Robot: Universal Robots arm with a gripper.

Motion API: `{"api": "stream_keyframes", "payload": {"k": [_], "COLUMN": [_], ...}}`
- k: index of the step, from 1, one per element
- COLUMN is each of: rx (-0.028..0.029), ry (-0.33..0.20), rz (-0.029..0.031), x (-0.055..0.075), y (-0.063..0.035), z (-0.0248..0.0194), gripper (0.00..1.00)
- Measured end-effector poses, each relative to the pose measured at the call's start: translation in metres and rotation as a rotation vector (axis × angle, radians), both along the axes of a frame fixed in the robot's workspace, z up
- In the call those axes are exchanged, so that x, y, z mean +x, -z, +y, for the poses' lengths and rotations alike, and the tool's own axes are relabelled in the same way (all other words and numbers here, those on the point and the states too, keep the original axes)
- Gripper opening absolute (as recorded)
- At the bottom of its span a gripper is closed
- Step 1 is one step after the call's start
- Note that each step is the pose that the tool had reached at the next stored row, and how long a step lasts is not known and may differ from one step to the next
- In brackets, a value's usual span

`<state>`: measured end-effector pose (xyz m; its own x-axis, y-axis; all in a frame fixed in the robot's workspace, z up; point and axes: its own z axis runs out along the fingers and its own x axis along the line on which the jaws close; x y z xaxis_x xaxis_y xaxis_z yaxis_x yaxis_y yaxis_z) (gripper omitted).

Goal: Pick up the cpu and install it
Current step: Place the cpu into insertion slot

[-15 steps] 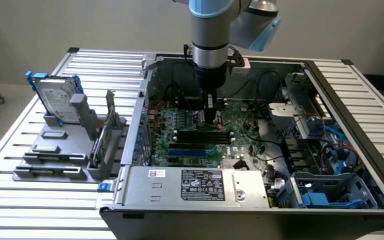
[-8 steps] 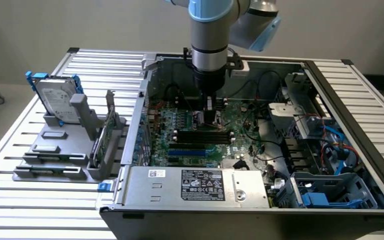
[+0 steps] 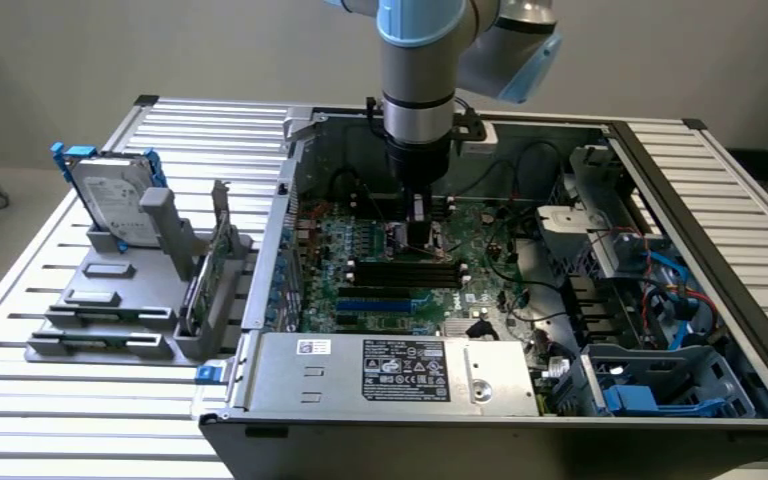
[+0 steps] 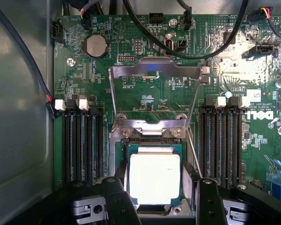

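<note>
Your arm (image 3: pixel 422 90) hangs straight down into the open case (image 3: pixel 704 170) on the bench (image 3: pixel 91 400). The wrist is vertical and the claw (image 3: pixel 419 240) is low over the board (image 4: pixel 145 101). The cpu (image 4: pixel 154 179) is right under the claw at the socket (image 4: pixel 152 132), lid (image 4: pixel 154 70) flipped up. It's maybe seated, maybe just above, hard to call. Can't tell if the claw's clamped or let go.

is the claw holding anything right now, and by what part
Looks like the cpu chip, pinched by its two opposite side edges in the claw, low over the open socket.
</note>
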<state>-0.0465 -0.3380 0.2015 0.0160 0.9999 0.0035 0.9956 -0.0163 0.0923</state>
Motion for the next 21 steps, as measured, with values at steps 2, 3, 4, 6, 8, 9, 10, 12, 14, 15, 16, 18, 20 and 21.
{"api": "stream_keyframes", "payload": {"k": [2,3,4,6,8,9,10,12,14,15,16,18,20,21], "rx": [0.0001,-0.0001,0.0,0.0,-0.0001,-0.0001,-0.0002,-0.0001,-0.0004,-0.0004,-0.0002,0.0,0.0,-0.0001], "ry": [0.0,0.0,0.0,0.0,0.0,0.0,0.0,0.0,0.0,0.0,0.0,0.0,0.0,0.0], "rz": [-0.0001,0.0,0.0,0.0,0.0,0.0,0.0001,0.0,0.0002,0.0002,0.0001,-0.0001,0.0,0.0], "x": [0.0001,0.0,0.0,0.0,0.0,0.0,0.0,0.0,0.0,0.0,0.0,0.0,0.0,0.0], "y": [0.0008,0.0012,0.0016,0.0027,0.0037,0.0041,0.0044,0.005,0.0054,0.0056,0.0057,0.0061,0.0063,0.0064], "z": [0.0004,0.0004,0.0004,0.0005,0.0006,0.0006,0.0007,0.0008,0.0011,0.0012,0.0013,0.0017,0.0021,0.0022], "gripper": [0.55,0.55,0.55,0.55,0.55,0.55,0.55,0.55,0.55,0.55,0.55,0.55,0.55,0.55]}}
